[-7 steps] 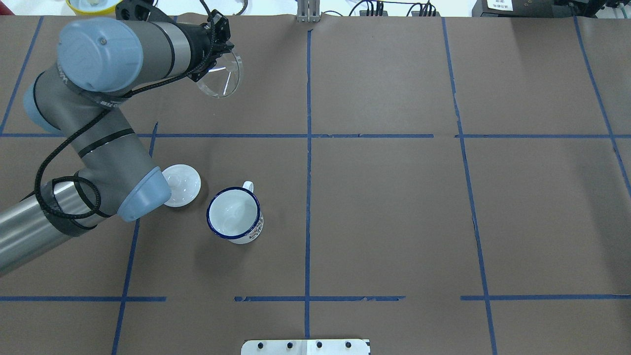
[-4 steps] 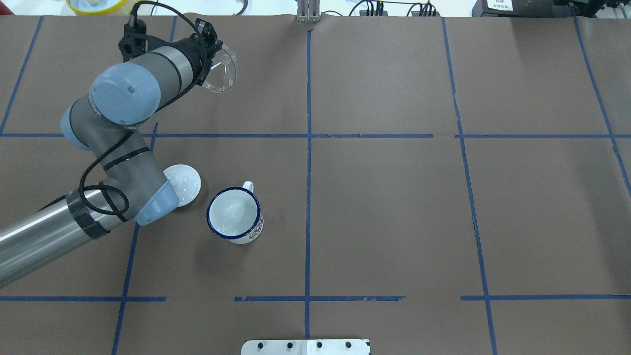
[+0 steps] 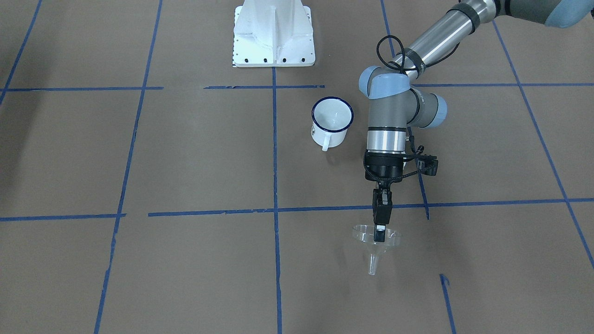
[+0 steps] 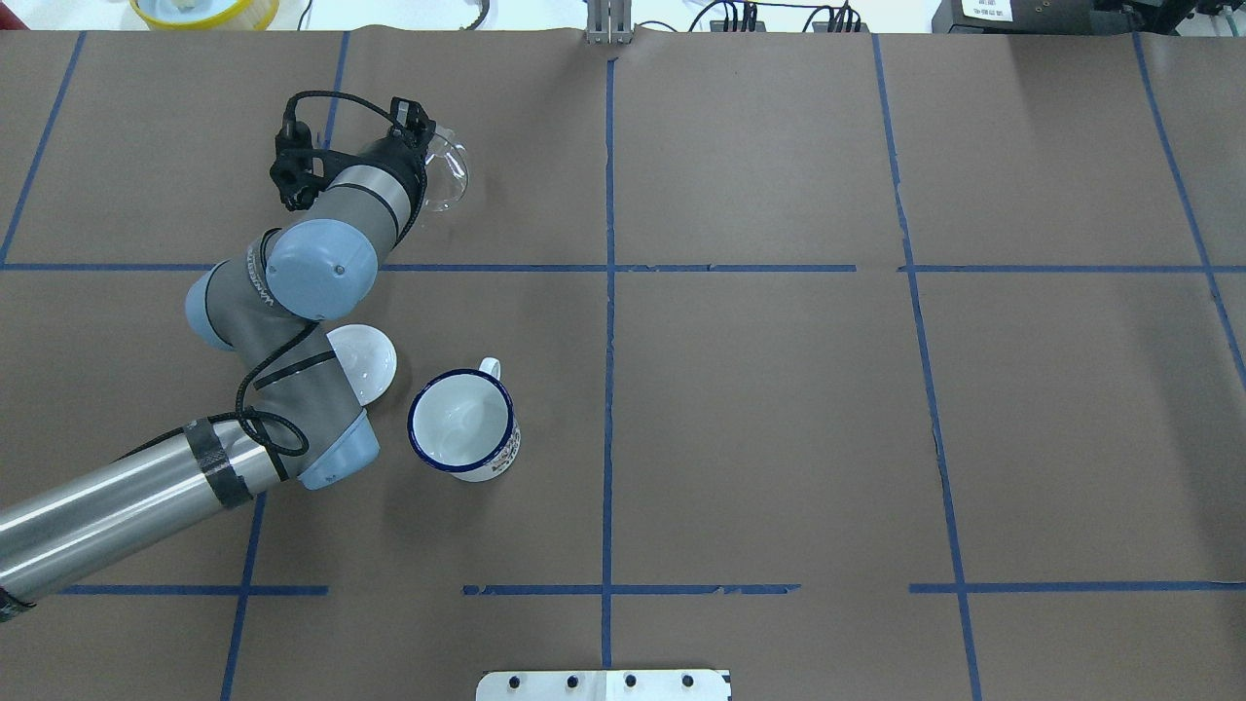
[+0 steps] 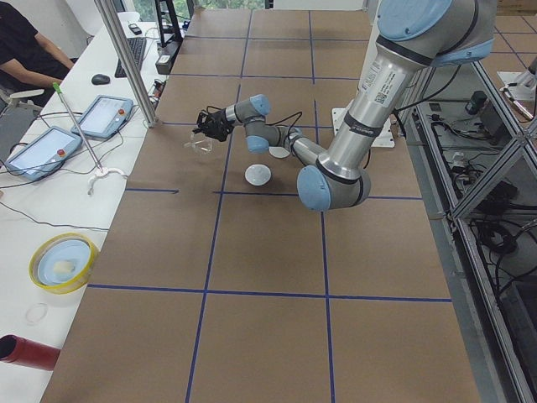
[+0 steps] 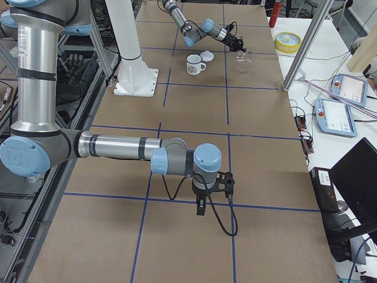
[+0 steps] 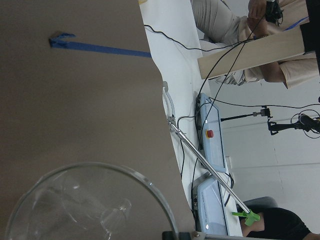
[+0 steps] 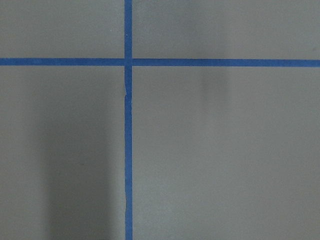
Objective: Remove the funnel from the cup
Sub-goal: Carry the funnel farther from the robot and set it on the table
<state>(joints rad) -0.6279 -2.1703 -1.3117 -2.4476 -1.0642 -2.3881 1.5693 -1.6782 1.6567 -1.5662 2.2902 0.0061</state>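
1. Brown paper w/ blue tape lines covers the table (image 3: 185, 153). It's a lab; desks & ppl sit at the far side.
2. Where things are: the funnel (image 3: 365, 237) is out of the cup (image 3: 332, 121) & well apart from it, over on the far side of a blue line. It's held in the air, bowl up, spout down. The spout tip is off the paper. The cup stands alone & looks empty inside, w/ a white lid (image 4: 368, 358) just beside it.
3. How the funnel will handle, my guess:
   - Very light, thin clear plastic.
   - Stiff, but prob bends a bit if pinched hard, & could crack.
   - Smooth, so slippery.
   - Top-heavy w/ a tiny spout, so it will prob tip over when let go.
4. Best place to hold it: the bowl's rim, one finger in & one out. The spout is too thin & the bowl too wide.
5. The left gripper (image 3: 379, 236) does just that. It points more sideways than down & is closed tight on the near part of the rim, jaws almost together, w/ only the thin wall in between. It touches nothing else.
6. The right gripper (image 6: 201, 207) is far off over bare table, holding nothing I can see. Open or closed? Can't tell.
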